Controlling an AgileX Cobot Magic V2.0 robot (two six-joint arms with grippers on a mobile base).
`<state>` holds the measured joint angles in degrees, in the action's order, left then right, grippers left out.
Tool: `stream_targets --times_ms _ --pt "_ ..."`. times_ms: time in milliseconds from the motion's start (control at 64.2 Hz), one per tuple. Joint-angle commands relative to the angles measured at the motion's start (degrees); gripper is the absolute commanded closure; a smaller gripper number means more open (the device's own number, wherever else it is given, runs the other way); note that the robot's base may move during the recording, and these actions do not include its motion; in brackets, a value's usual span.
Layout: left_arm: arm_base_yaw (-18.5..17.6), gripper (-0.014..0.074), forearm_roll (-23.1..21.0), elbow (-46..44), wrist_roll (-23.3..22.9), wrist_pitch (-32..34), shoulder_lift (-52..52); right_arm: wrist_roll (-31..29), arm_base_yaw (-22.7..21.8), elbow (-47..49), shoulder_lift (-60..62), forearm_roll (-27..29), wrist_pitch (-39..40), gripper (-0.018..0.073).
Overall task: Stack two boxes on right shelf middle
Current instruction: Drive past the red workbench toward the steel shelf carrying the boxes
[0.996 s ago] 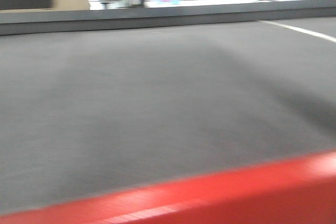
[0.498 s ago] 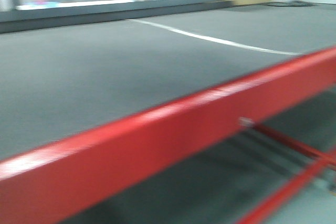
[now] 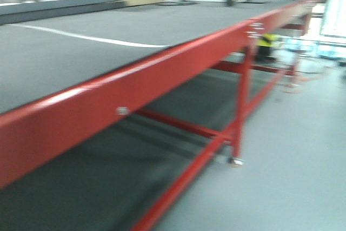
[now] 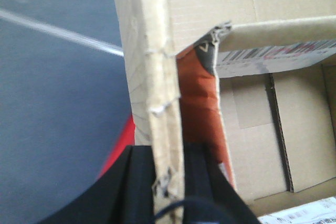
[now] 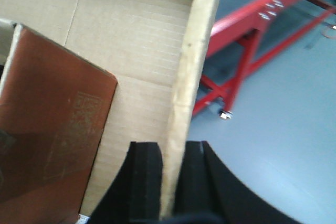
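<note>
An open brown cardboard box (image 4: 152, 66) hangs between my two grippers. My left gripper (image 4: 167, 153) is shut on the box's left wall, one black finger on each side of the torn edge. My right gripper (image 5: 172, 148) is shut on the right wall (image 5: 197, 51) in the same way. Inside the box lie a rust-brown flat piece (image 5: 47, 129) and a barcode label (image 4: 273, 56). The shelf is out of view. The front view shows neither the box nor the grippers.
A long red-framed table (image 3: 162, 63) with a grey top (image 3: 81, 36) runs from the near left to the far right, its leg (image 3: 240, 106) on a small metal foot. Grey floor (image 3: 292, 160) lies to its right. Blurred furniture stands far behind.
The front view has swung to the right. The grey table top filled it before; now the red rail runs off diagonally and the floor shows at right.
</note>
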<state>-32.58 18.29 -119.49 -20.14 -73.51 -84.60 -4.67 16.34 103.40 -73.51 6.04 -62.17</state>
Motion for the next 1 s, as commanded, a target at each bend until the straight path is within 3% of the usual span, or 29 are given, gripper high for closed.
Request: stream_targets --times_ms 0,981 --pt "-0.4 0.0708 0.3 -0.7 0.1 3.5 0.7 -0.7 -0.1 0.6 0.5 0.7 2.7 0.0711" --pt "-0.4 0.0708 0.3 -0.7 0.1 3.5 0.7 -0.7 -0.1 0.6 0.5 0.7 2.7 0.0711"
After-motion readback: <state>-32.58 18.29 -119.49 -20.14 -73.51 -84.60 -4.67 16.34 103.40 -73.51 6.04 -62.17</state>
